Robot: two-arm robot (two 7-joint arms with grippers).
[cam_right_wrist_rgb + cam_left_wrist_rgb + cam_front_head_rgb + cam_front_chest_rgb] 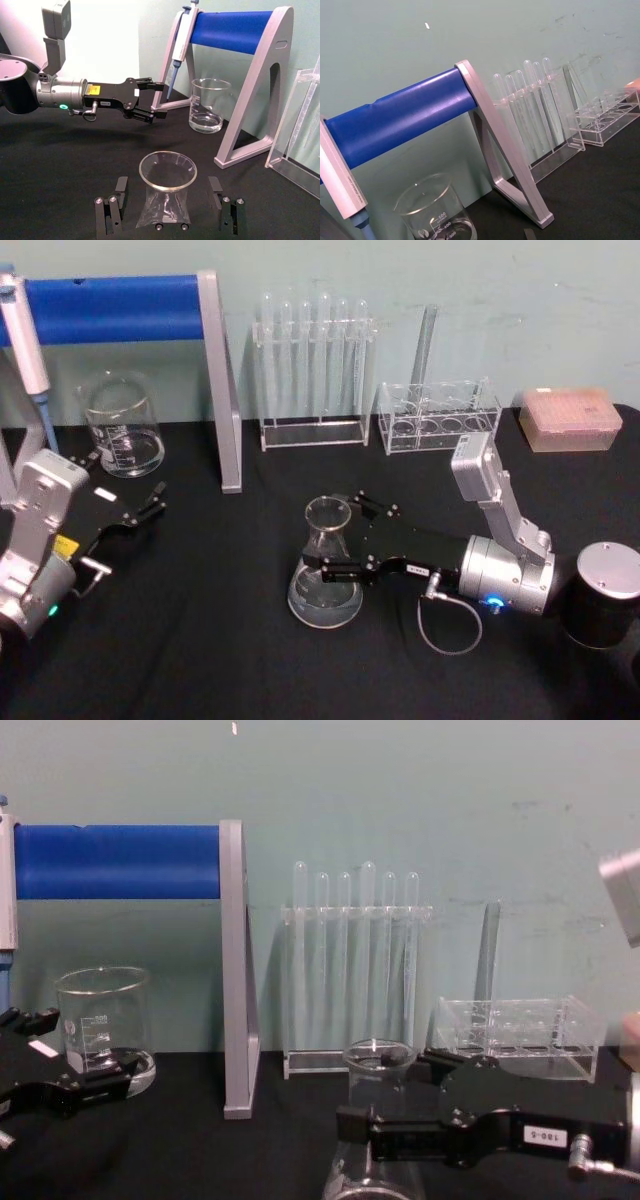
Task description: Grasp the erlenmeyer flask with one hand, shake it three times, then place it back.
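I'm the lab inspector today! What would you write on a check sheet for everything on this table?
Surface: black table, no spills seen.
Job's things: erlenmeyer flask standing upright near the middle.
Clutter: beaker, test tube rack, second clear rack, pipette tip box, pipette stand holding a pipette.
Tools: right tool open, one finger on each side of the flask's neck, with gaps; left tool open, idle near the beaker.
Cables: grey cable looping at the right tool's wrist.
Surroundings: pale green wall; nothing else seen.
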